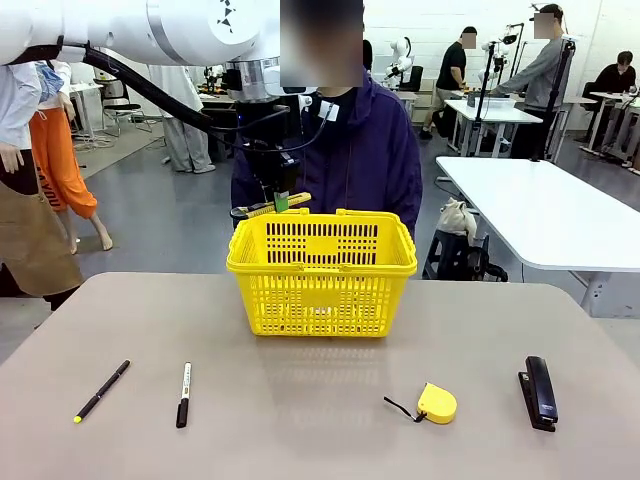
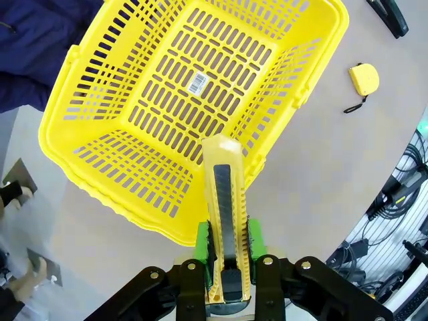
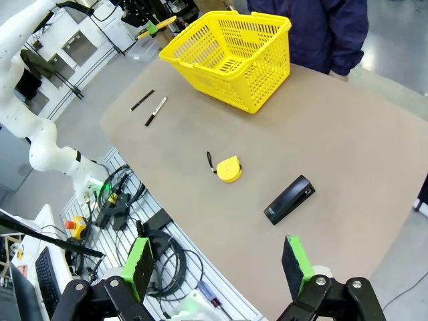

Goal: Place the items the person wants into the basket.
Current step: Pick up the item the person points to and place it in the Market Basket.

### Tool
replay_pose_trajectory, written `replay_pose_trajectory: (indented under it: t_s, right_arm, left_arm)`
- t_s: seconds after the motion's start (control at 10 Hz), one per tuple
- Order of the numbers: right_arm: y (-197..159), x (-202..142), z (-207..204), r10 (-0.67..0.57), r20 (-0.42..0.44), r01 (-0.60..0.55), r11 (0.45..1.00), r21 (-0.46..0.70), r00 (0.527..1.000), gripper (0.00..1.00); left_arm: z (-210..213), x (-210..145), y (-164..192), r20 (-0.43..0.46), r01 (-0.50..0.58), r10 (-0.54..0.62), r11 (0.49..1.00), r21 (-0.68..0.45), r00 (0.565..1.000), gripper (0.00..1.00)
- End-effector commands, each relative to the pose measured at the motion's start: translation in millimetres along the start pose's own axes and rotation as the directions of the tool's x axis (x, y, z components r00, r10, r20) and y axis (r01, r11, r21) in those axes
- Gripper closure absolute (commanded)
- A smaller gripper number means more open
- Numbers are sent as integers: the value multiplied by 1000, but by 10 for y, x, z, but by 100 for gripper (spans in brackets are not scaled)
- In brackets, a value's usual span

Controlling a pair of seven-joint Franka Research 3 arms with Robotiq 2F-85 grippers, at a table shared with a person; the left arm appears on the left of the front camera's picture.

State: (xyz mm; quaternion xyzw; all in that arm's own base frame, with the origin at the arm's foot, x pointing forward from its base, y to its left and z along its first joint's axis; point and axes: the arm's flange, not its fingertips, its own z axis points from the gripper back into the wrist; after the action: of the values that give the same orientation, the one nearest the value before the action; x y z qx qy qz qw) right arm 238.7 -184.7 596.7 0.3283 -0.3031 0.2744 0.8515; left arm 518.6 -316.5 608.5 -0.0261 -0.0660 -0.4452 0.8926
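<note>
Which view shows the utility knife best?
The left wrist view: the utility knife is large and central, clamped in the left claw by the basket rim. The front view shows it small beyond the basket; the right wrist view, a distant sliver.

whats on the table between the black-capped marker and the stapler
Just the yellow tape measure, nearer the stapler than the marker, seen in the front view.

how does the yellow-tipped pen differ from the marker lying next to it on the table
The pen is thinner and looks longer than the marker. The pen is black with a yellow tip at its near end; the marker is white with a black cap at its near end. The pen lies slanted, while the marker points almost straight toward the basket. Both lie flat on the table, apart, on the robot's left side.
</note>
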Motion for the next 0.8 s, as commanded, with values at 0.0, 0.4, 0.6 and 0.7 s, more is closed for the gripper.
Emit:
replay_pose_trajectory:
  t_s: [0.0,0.4,0.6,0.7]
  right_arm:
    - [-8,14,0,14,22,-15,1000,21,1000,0]
    - [-8,14,0,14,22,-15,1000,21,1000,0]
    - [-8,14,0,14,22,-15,1000,21,1000,0]
    - [-8,14,0,14,22,-15,1000,21,1000,0]
  left_arm:
    - [11,-35,15,-8,13,-13,1000,-1,1000,74]
    - [-405,300,297,-43,124,-125,992,-11,991,74]
    - [-584,454,308,-53,220,-217,974,60,975,74]
    - [-655,516,296,-55,270,-267,960,70,962,74]
